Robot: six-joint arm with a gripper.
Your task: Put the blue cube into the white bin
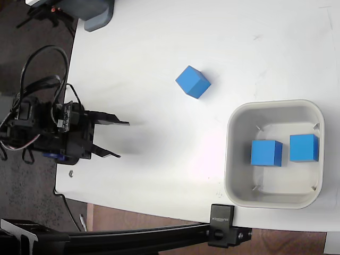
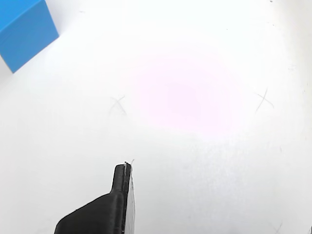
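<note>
One blue cube (image 1: 193,82) rests loose on the white table, up and to the left of the white bin (image 1: 234,159). Inside the bin lie two more blue cubes (image 1: 266,153) (image 1: 304,147), side by side. My gripper (image 1: 118,139) hovers at the table's left edge, open, with nothing between its black fingers, well left of the loose cube. In the wrist view the loose cube (image 2: 24,31) shows at the top left corner, and one black finger (image 2: 117,200) rises from the bottom edge, far from it.
A grey block (image 1: 98,13) sits at the table's top left corner. A black clamp (image 1: 223,226) on a bar grips the table's lower edge just below the bin. Cables (image 1: 32,79) loop behind the arm, off the table.
</note>
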